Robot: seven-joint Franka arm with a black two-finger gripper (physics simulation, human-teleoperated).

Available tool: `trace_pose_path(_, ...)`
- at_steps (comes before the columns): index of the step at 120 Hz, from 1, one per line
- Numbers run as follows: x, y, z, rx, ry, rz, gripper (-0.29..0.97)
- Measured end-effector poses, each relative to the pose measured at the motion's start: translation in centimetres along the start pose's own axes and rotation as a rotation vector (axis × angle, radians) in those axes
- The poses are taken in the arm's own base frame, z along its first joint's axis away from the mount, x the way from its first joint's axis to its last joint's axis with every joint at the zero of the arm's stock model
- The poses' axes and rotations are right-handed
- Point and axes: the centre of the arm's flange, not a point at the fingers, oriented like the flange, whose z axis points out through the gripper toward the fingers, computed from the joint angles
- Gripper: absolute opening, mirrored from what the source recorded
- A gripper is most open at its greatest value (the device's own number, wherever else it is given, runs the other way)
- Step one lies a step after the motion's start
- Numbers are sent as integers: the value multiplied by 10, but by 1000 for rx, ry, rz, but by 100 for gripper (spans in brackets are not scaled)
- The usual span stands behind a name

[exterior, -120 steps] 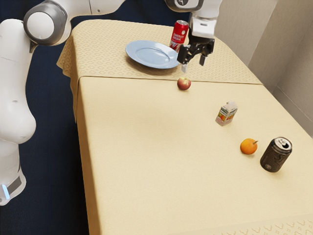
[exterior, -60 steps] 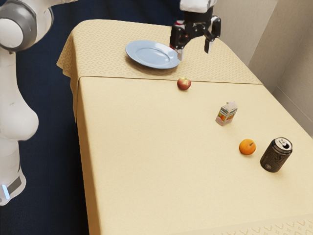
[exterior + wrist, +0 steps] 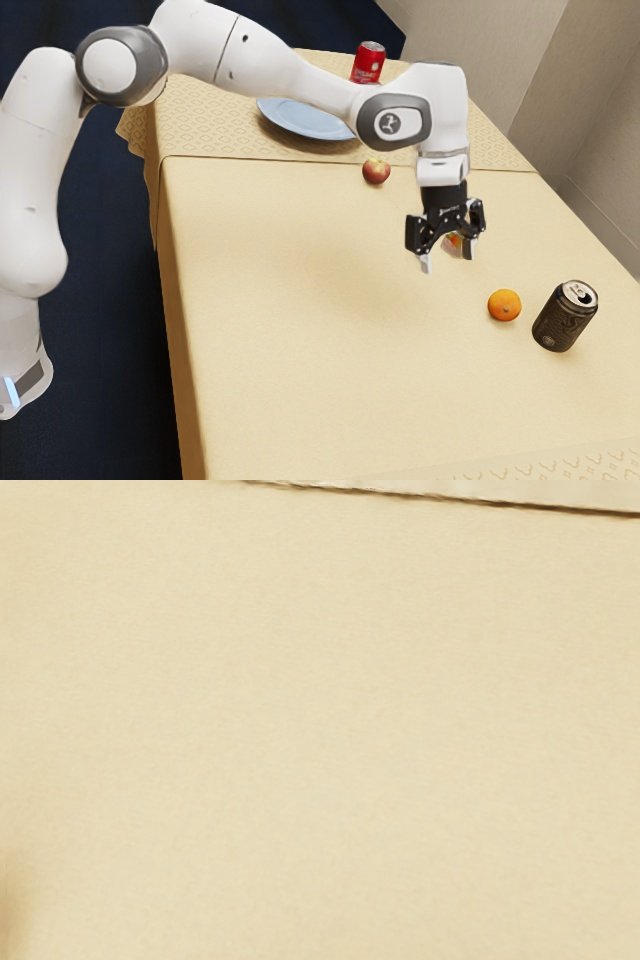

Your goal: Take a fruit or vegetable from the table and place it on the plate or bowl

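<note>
Nearest, the orange (image 3: 505, 304) lies on the tabletop (image 3: 300, 330) toward the exterior view's right. It is round and bright orange, with a small dark stem mark on top. A dark can (image 3: 565, 315) with a silver top stands near it, further right, not touching.

Beyond these, the arm (image 3: 250, 60) enters from the exterior view's left, passes over the plate (image 3: 290, 115), bends at the wrist and points straight down. The gripper (image 3: 446, 255) hangs between the orange and the apple (image 3: 376, 171). Its fingers are spread and hold nothing. A carton (image 3: 457, 240) shows in part behind them; contact cannot be determined. The wrist view shows plain cloth of the tabletop (image 3: 320, 740) below the hand.

Further back, the apple, small and red with a yellowish patch, rests on the tabletop just beside the pale blue plate. A red can (image 3: 368, 62) stands beyond the plate.
</note>
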Motion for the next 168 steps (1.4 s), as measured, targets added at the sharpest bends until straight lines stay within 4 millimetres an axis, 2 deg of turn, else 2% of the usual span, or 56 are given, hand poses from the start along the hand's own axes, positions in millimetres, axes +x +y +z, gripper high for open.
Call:
trace_pose_path(11,32,6,13,24,33,37,68)
trace_pose_path(21,59,15,36,11,73,66,68)
trace_pose_path(29,67,15,43,26,92,71,68)
trace_pose_path(36,70,10,39,61,100,70,68)
trace_pose_path(43,59,-4,26,117,94,52,68)
trace_pose_path(51,38,-21,13,173,73,20,68)
trace_pose_path(67,14,-37,1,226,55,-23,68)
trace_pose_path(75,22,-36,13,224,46,-19,68)
trace_pose_path(84,37,-34,44,204,37,-8,68)
trace_pose_path(90,34,-37,63,192,42,-19,68)
trace_pose_path(98,31,-46,79,204,34,-31,68)
trace_pose_path(119,23,-66,78,279,22,-36,68)
trace_pose_path(132,26,-65,92,275,26,-33,68)
trace_pose_path(146,27,-65,97,281,28,-34,68)
trace_pose_path(161,15,-71,98,300,6,-42,68)
trace_pose_path(168,4,-75,97,313,-18,-48,68)
